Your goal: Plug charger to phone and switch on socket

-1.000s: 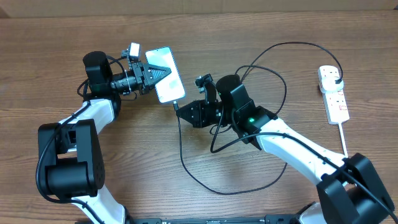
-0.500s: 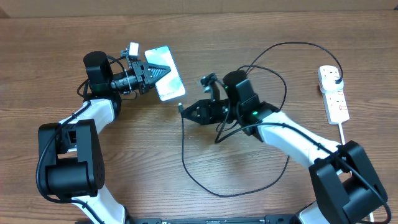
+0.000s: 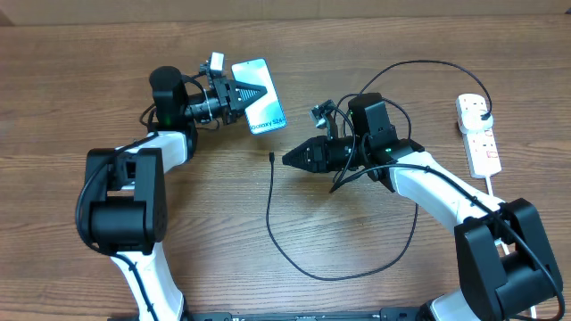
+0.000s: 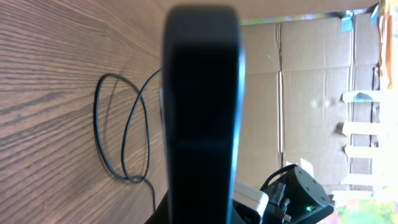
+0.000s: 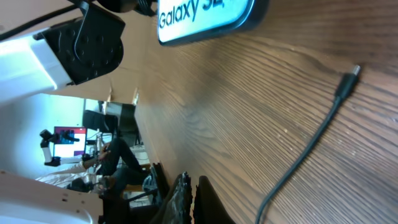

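My left gripper (image 3: 243, 94) is shut on the phone (image 3: 260, 109), whose lit cyan screen faces up at the table's far middle. The phone's dark edge fills the middle of the left wrist view (image 4: 202, 112), and its dark text shows in the right wrist view (image 5: 205, 15). The charger cable (image 3: 268, 218) loops over the table. Its connector tip (image 3: 271, 156) lies free on the wood, apart from the phone, and shows in the right wrist view (image 5: 351, 73). My right gripper (image 3: 291, 160) is shut and empty just right of the tip. The socket (image 3: 482, 143) lies at the far right with the white plug (image 3: 483, 109) in it.
The socket's white cord (image 3: 493, 201) runs toward the front right edge. Cable loops (image 3: 393, 98) lie behind and around my right arm, and a loop shows in the left wrist view (image 4: 124, 137). Cardboard boxes (image 4: 311, 81) stand beyond the table.
My left gripper has carried the phone to the right and farther back. My right gripper has let go of the connector tip and drawn back to the right. The tip now lies on the table.
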Motion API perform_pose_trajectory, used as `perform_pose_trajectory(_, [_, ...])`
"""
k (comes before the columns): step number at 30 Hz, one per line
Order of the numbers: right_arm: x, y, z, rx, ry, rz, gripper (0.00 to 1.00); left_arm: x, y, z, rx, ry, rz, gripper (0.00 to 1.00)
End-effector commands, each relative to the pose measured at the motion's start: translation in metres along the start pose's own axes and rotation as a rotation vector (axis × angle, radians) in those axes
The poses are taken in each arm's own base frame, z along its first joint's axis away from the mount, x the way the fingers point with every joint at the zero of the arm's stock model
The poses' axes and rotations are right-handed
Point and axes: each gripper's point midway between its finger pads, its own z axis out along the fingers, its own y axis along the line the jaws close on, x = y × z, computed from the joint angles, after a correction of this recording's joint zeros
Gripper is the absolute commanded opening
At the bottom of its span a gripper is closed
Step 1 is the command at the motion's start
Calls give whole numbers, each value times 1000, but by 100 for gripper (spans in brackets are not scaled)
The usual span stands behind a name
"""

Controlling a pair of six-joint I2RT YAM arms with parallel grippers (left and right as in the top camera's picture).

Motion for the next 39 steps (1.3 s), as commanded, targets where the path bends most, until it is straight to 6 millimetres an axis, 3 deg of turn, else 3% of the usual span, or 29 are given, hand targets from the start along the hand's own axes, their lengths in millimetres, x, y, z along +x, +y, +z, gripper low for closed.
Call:
perform_pose_trajectory(1, [1,-18,1,93,-14,13,8,-13,-18,-5,29,-19,45,4])
perform_pose_trajectory(2, [3,-25,2,139,-18,18,28,-16,-19,-9,30,-29,38,4])
perform_pose_trajectory(3, [5,-31,5,186,-18,-6,67,-20,-18,-14,29,-43,38,4])
perform_pose_trajectory(5, [7,-32,12,227,-20,-52,78,-25,-17,-21,27,-59,38,5])
perform_pose_trajectory(7, [6,-38,21,322,-47,-95,100,-29,-16,-28,25,-73,31,4])
perform_pose_trajectory(9, [4,-48,28,452,-89,-142,100,-32,-16,-33,25,-79,28,5])
perform_pose_trajectory(16, [-3,-47,40,644,-194,-260,100,-33,-16,-38,28,-80,36,5])
perform_pose_trajectory(22, [-7,-72,52,709,-205,-278,100,-34,-16,-40,27,-84,35,4])
perform_pose_trajectory(28, [-19,-87,71,748,-178,-289,80,-33,-16,-41,29,-78,35,4])
perform_pose_trajectory(31, [-17,-98,78,771,-150,-278,71,-32,-16,-41,30,-71,36,4])
perform_pose_trajectory(37, [-15,-100,85,779,-134,-286,49,-32,-16,-42,31,-69,37,5])
perform_pose_trajectory(39, [-15,-103,85,797,-136,-291,46,-32,-17,-42,32,-70,39,4])
